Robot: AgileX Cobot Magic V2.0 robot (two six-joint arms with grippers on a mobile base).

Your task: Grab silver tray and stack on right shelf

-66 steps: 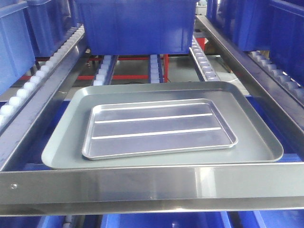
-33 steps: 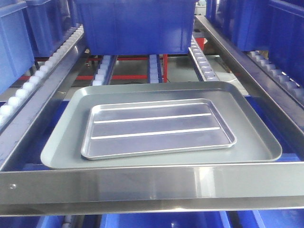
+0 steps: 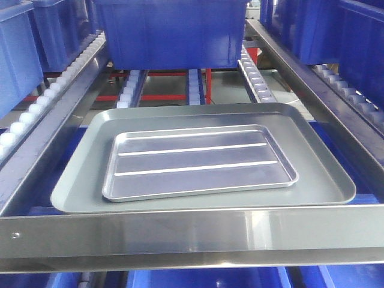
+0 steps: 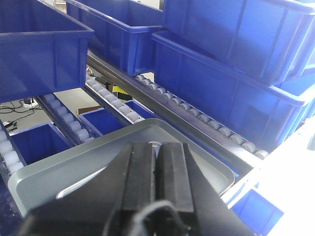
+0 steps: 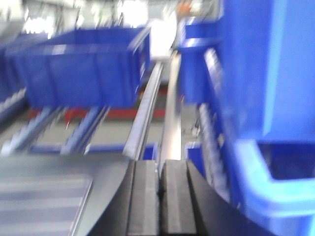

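Observation:
The silver tray (image 3: 198,162), shiny with two long ribs, lies flat inside a larger matte grey tray (image 3: 318,162) on the right shelf, whose front bar (image 3: 192,234) has a screw near its left end. No gripper shows in the front view. In the left wrist view my left gripper (image 4: 157,145) is shut and empty, above the grey tray (image 4: 98,152). A strip of the silver tray's rim (image 4: 74,184) shows to its left. In the blurred right wrist view my right gripper (image 5: 161,162) is shut and empty, at the right edge of the grey tray (image 5: 108,172) and the silver tray (image 5: 39,206).
A blue bin (image 3: 174,30) stands on the rollers behind the trays. More blue bins (image 3: 18,48) fill the lanes to both sides and the level below (image 3: 204,279). Steel side rails (image 3: 312,90) with white rollers (image 3: 255,75) flank the shelf.
The trays sit a few pixels further left in the front view than one second ago. Only my right gripper has moved in the last half second. The right wrist view is motion-blurred.

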